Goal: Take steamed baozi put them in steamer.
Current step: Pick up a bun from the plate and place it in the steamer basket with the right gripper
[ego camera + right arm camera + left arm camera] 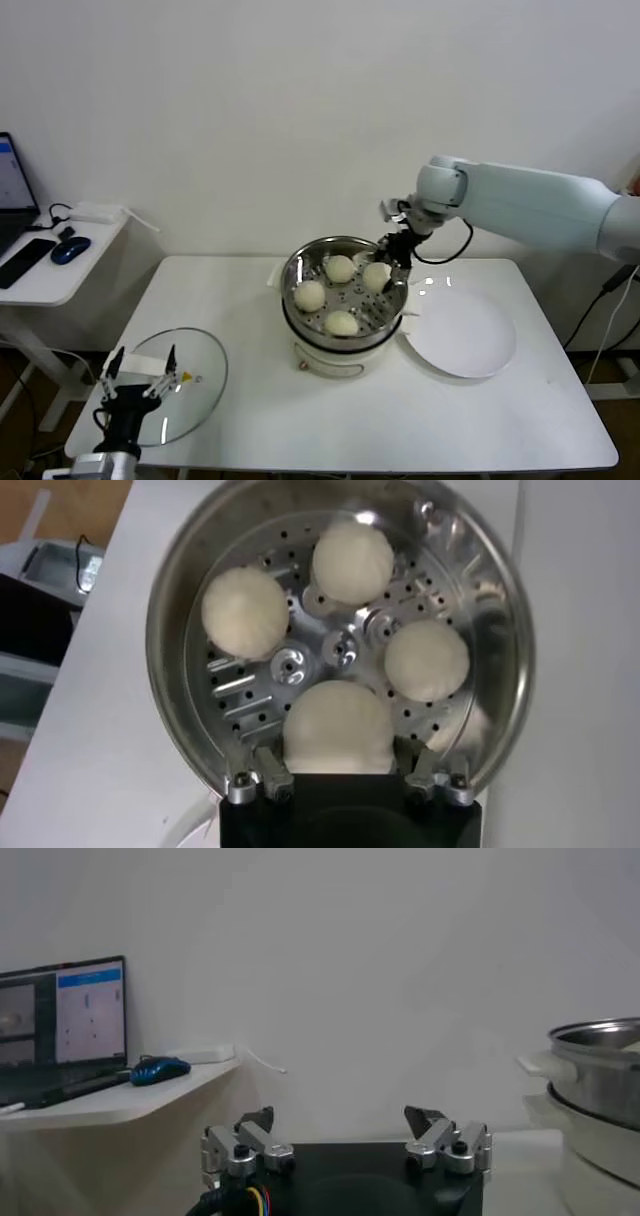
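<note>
All four steamed baozi [340, 268] sit inside the steamer [343, 335], spread around the perforated floor at roughly twelve, three, six and nine o'clock of the pot in the head view, and the white plate [462, 342] just beside it on the desk [400, 420] is bare. The right gripper [388, 276] is inside the pot's three o'clock side, its fingers [272, 776] standing either side of the last bun [337, 729]; whether they are pinching it or have already let go I cannot tell. The loading looks all but done: what remains is freeing that bun and lifting clear. The left gripper [139, 381] waits at the desk's near-left corner over the glass lid [190, 385], fingers spread, holding nothing.
</note>
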